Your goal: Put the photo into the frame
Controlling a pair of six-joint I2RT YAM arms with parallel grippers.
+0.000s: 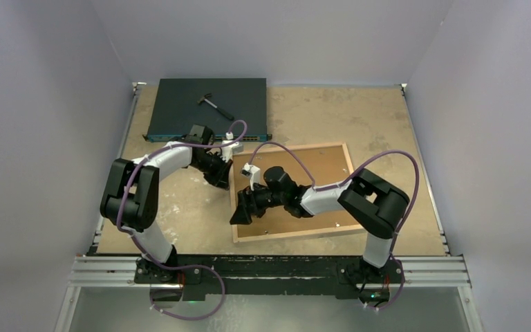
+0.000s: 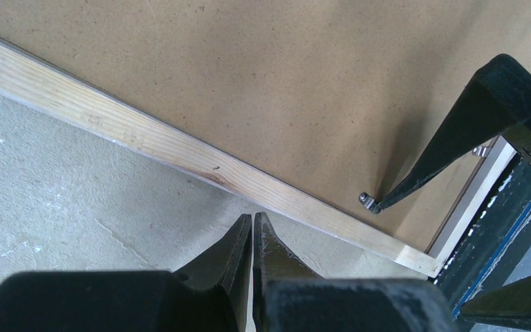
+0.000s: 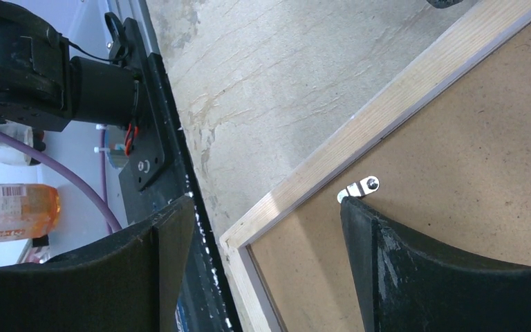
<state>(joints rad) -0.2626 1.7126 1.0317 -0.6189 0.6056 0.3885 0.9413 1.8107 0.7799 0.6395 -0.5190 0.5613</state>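
The frame (image 1: 290, 234) lies face down on the table, light wood rim up, with the brown backing board (image 1: 325, 173) set in it. The photo is not in view. My left gripper (image 1: 221, 180) is shut and empty, its tips (image 2: 252, 218) just off the frame's wood rail (image 2: 180, 149) over the table. My right gripper (image 1: 240, 211) is open over the frame's near left corner (image 3: 263, 204). One of its fingertips (image 3: 349, 207) touches a small metal turn clip (image 3: 359, 187) on the backing board (image 3: 470, 207). The clip also shows in the left wrist view (image 2: 366, 200).
A dark flat box with ports (image 1: 180, 111) lies at the back left, with a small hammer (image 1: 214, 105) on it. The table's black front rail (image 3: 159, 138) runs close to the frame's corner. An orange bottle (image 3: 14, 211) lies beyond the rail.
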